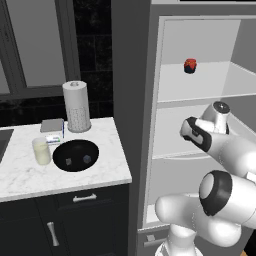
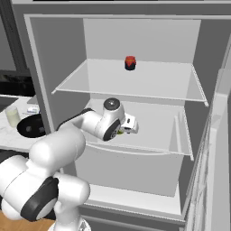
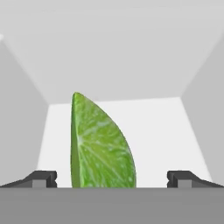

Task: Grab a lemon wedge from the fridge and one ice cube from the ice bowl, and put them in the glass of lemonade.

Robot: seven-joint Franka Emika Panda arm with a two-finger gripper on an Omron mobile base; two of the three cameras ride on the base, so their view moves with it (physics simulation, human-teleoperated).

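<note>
Close in the hand view, the lemon wedge (image 3: 100,144) stands on its edge on a white fridge shelf, yellow-green with its pulp facing me. My gripper (image 3: 112,179) is open, its fingertips (image 3: 41,178) wide apart on either side of the wedge and clear of it. In the right base view the gripper (image 2: 129,126) reaches onto the middle shelf of the open fridge (image 2: 149,83), with a sliver of the wedge (image 2: 119,132) showing under the hand. The glass of lemonade (image 1: 41,151) and the black ice bowl (image 1: 75,155), with ice cubes in it, stand on the marble counter to the left.
A small red-and-dark round item (image 2: 130,63) sits on the upper shelf. A paper towel roll (image 1: 76,106) and a small box (image 1: 52,126) stand behind the bowl. The fridge door (image 2: 212,171) hangs open at the right. Shelf walls stand well away on both sides of the hand.
</note>
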